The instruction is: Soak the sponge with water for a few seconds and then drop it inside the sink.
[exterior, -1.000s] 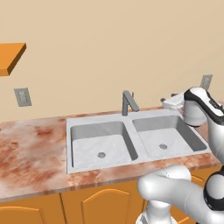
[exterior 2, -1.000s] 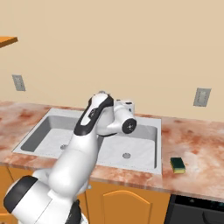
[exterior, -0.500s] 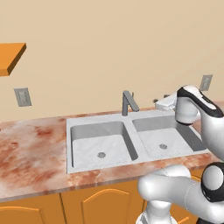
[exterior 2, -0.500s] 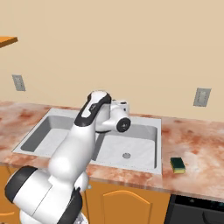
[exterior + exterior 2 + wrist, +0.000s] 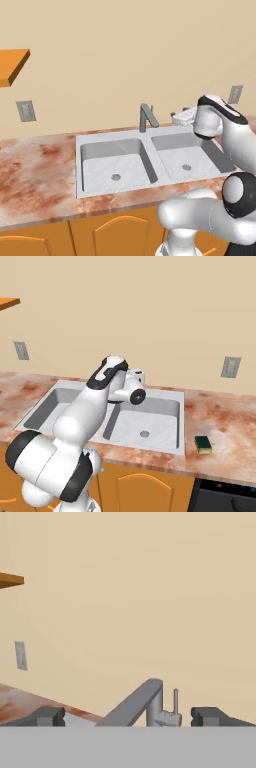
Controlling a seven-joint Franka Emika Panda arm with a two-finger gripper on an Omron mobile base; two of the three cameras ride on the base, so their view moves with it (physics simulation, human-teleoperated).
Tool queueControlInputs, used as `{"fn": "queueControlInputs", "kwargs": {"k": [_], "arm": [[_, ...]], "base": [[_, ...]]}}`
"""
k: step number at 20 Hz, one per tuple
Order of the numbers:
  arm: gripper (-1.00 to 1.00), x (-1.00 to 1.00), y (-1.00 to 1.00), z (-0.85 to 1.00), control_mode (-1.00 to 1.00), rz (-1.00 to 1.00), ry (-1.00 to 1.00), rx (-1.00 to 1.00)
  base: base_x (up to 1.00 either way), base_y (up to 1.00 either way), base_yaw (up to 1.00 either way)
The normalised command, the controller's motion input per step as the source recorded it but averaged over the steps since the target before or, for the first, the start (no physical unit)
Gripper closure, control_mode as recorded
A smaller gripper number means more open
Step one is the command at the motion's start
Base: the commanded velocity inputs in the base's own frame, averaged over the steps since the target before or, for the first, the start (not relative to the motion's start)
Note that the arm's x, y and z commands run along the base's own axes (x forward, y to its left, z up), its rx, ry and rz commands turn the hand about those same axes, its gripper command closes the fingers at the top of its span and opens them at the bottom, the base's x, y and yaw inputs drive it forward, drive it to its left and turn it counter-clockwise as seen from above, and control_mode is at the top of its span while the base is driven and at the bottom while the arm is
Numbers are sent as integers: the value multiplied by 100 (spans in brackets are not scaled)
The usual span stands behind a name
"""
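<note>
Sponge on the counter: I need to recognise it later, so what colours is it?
The sponge has a dark green top over a yellow body, clearest in the right base view.

No words, labels, brand marks or numbers can be read anywhere. The wall plates (image 5: pixel 230 366), the sink (image 5: pixel 150 145), the faucet (image 5: pixel 145 704), the sponge (image 5: pixel 202 443) and the table (image 5: pixel 35 175) all carry plain surfaces without lettering.

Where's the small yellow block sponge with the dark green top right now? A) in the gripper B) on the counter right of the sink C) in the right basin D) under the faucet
B: the sponge lies on the marbled counter right of the sink.
</note>
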Motion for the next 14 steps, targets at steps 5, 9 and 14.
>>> {"fn": "queueControlInputs", "kwargs": {"k": [5,9,14], "arm": [[-100,30,0,0,-100,6,1,0],[-100,25,0,0,-100,7,2,0],[-100,28,-5,-1,-100,11,0,0]], "base": [[0,0,0],[0,0,0],[0,0,0]]}}
